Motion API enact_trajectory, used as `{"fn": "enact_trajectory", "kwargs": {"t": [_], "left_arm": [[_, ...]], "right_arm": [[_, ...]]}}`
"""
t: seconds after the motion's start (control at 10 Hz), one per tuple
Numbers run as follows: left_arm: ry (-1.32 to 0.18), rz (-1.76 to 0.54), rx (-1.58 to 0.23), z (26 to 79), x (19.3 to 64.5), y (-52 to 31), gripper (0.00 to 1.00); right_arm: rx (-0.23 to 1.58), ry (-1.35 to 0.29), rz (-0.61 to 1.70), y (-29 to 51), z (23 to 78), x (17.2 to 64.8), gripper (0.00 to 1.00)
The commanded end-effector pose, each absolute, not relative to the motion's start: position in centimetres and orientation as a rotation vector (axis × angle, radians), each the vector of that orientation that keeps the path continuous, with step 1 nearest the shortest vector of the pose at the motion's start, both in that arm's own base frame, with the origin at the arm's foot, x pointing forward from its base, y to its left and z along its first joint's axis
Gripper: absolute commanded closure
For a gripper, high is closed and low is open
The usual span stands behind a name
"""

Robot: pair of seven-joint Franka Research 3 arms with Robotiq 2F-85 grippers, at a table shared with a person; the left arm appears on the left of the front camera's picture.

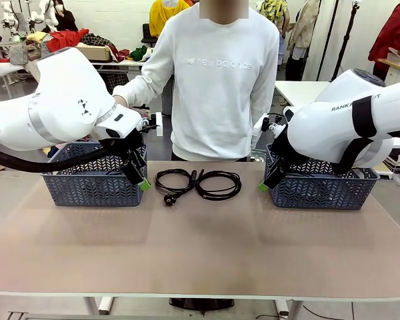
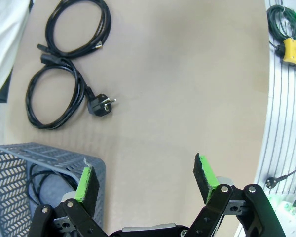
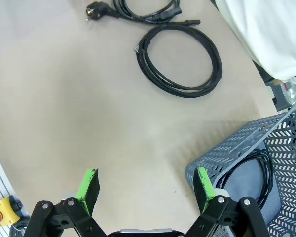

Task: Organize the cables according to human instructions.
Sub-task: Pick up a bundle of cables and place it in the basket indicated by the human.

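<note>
The left fingers (image 2: 84, 182) and right fingers (image 3: 90, 185) are hanging released and empty, each by the inner corner of its basket. The plug cable (image 1: 175, 181) and the plain coil (image 1: 219, 185) are lying just beside each other on the desk (image 1: 200, 260), between the left basket (image 1: 87, 187) and the right basket (image 1: 320, 190). Judging by the task, the nearer arm should be waiting for the person (image 1: 213, 80) to direct it, then straddling all of a coil's strands so it is lifting whole.

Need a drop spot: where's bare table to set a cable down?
Bare: near half of the table, from both baskets to the robot-side edge. Crowded: between left basket and right basket, two cables lie side by side.
</note>
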State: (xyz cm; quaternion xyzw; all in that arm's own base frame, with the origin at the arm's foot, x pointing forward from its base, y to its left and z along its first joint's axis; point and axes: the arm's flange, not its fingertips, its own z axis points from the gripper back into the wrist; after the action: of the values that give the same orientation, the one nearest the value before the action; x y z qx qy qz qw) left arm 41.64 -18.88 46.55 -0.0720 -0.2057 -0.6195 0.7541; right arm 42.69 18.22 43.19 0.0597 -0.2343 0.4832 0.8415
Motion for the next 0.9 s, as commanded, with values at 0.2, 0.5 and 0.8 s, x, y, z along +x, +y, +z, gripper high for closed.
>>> {"fn": "enact_trajectory", "kwargs": {"t": [0.2, 0.5, 0.8], "left_arm": [[-0.450, -1.350, -0.156, 46.60, 41.55, -18.70, 0.00], [-0.450, -1.350, -0.156, 46.60, 41.55, -18.70, 0.00], [-0.450, -1.350, -0.156, 46.60, 41.55, -18.70, 0.00]], "right_arm": [[0.116, -0.499, 1.023, 18.12, 43.40, 42.76, 0.00], [0.116, -0.499, 1.023, 18.12, 43.40, 42.76, 0.00], [0.116, -0.499, 1.023, 18.12, 43.40, 42.76, 0.00]]}}
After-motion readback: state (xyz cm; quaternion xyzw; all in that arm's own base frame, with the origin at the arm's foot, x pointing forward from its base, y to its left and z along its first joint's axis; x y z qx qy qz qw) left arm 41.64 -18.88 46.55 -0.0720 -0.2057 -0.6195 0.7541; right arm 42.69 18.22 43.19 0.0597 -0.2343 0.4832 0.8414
